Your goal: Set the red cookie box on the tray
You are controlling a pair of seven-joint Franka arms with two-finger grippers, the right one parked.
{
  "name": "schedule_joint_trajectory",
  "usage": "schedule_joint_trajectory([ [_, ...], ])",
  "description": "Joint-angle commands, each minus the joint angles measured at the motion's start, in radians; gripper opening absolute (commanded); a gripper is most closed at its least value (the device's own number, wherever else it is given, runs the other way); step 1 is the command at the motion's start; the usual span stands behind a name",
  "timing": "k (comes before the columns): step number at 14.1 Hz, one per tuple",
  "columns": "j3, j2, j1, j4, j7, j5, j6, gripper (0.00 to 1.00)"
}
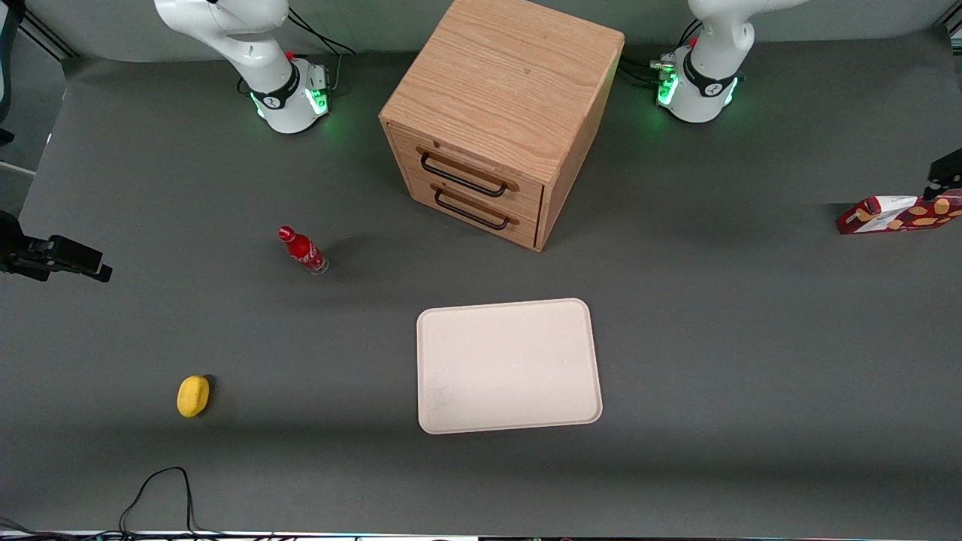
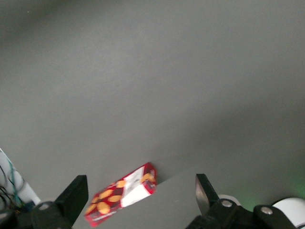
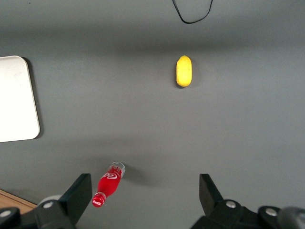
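Note:
The red cookie box lies on the grey table toward the working arm's end, its tan cookie pictures and a white side showing. It also shows in the left wrist view. My left gripper hangs well above the box's outer end, at the edge of the front view. In the left wrist view the gripper is open, its fingers spread wide with the box below and between them, not touching it. The cream-beige tray lies empty near the table's middle, nearer the front camera than the box.
A wooden drawer cabinet stands farther from the front camera than the tray. A small red bottle and a yellow oval object lie toward the parked arm's end. A black cable loops at the near table edge.

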Motion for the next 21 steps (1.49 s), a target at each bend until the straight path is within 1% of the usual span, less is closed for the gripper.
schedule_joint_trajectory([
  [1,0.065,-0.024,0.027,-0.093,0.329,0.013,0.081,0.99],
  [4,0.120,-0.026,0.069,-0.176,0.605,0.013,0.159,0.99],
  [7,0.132,-0.026,0.133,-0.280,0.929,0.012,0.303,0.99],
  [8,0.152,-0.024,0.155,-0.324,0.999,0.012,0.354,0.99],
  [9,0.171,-0.022,0.159,-0.369,1.067,0.013,0.415,0.99],
  [11,0.175,-0.013,0.202,-0.464,1.258,0.013,0.573,0.99],
  [12,0.178,-0.001,0.221,-0.504,1.323,0.013,0.641,0.99],
  [16,0.180,0.120,0.271,-0.521,1.406,0.012,0.726,0.98],
  [21,0.178,0.235,0.305,-0.523,1.414,0.000,0.805,0.98],
])
